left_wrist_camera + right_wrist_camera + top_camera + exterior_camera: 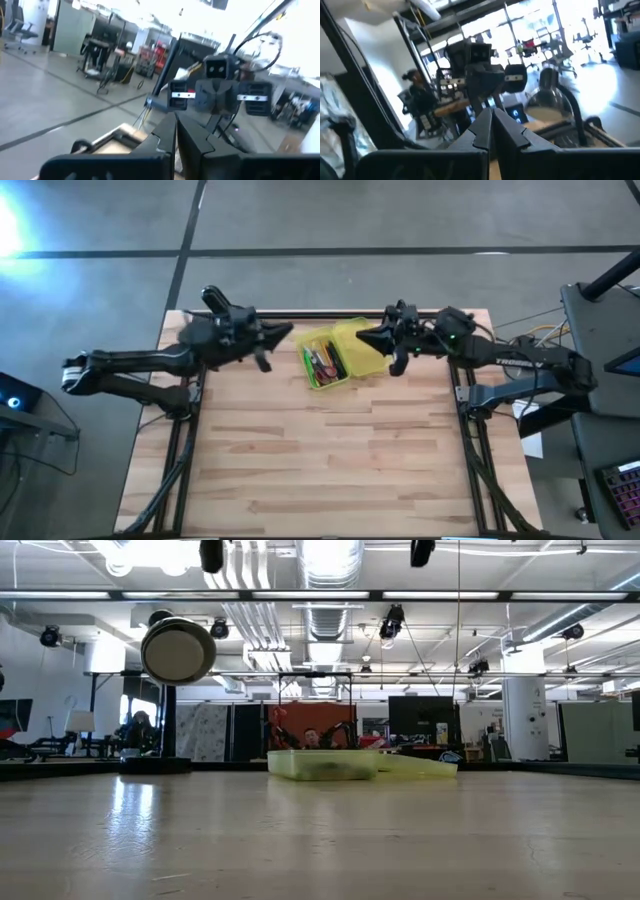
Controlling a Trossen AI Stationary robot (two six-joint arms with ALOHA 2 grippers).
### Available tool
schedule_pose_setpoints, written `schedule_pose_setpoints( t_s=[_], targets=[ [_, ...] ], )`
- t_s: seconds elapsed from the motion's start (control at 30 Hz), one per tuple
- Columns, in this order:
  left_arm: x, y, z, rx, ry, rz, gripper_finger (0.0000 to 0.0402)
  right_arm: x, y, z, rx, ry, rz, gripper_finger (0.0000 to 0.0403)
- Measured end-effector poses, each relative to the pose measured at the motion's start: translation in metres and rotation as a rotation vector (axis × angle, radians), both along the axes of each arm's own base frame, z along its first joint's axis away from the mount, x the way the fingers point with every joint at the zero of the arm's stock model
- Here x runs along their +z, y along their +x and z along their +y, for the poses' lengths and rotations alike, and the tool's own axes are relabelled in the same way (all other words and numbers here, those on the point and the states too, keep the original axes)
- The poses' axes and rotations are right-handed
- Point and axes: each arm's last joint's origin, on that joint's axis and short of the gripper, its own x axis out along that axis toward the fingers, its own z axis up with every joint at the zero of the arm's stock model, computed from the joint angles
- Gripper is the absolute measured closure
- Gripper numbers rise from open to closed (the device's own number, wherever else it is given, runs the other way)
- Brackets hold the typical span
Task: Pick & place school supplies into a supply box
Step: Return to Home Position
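Observation:
The supply box (pixel 335 355) lies open near the table's far edge, a translucent yellow case with two shallow halves. Its nearer-left half holds several school supplies (pixel 324 363), among them red, green and dark ones. In the low view the box (pixel 322 764) rests flat on the wood, with its other half (pixel 420 767) beside it. My left gripper (pixel 290 330) hangs raised to the left of the box, shut, pointing level toward the right. My right gripper (pixel 360 337) hangs raised over the box's far-right half, shut, pointing level toward the left. Each wrist view shows its own shut fingers (pixel 176 134) (pixel 492 126) and the other arm ahead.
The wooden table top (pixel 330 460) stretches bare-looking from the box to the near edge. Black frame rails (pixel 185 450) (pixel 470 450) run along both sides. A desk with a keyboard (pixel 620 490) stands beyond the right edge.

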Motion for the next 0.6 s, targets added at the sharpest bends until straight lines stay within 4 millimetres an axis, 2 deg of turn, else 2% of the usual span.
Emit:
schedule_pose_setpoints(
  t_s=[0.2,0.4,0.5,0.6],
  targets=[
    [0.035,-0.038,-0.006,0.001,0.027,-0.169,0.0401,0.042,-0.02,0.003,-0.036,-0.038,-0.123,0.0395],
    [0.069,-0.09,-0.013,0.029,0.111,-0.336,0.0401,0.089,-0.072,0.011,-0.202,-0.119,-0.283,0.0395],
    [0.076,-0.116,-0.016,0.062,0.123,-0.407,0.0401,0.103,-0.103,0.014,-0.312,-0.103,-0.374,0.0395],
    [0.077,-0.139,-0.019,0.098,0.119,-0.436,0.0401,0.11,-0.128,0.02,-0.382,-0.108,-0.432,0.0395]
  ],
)
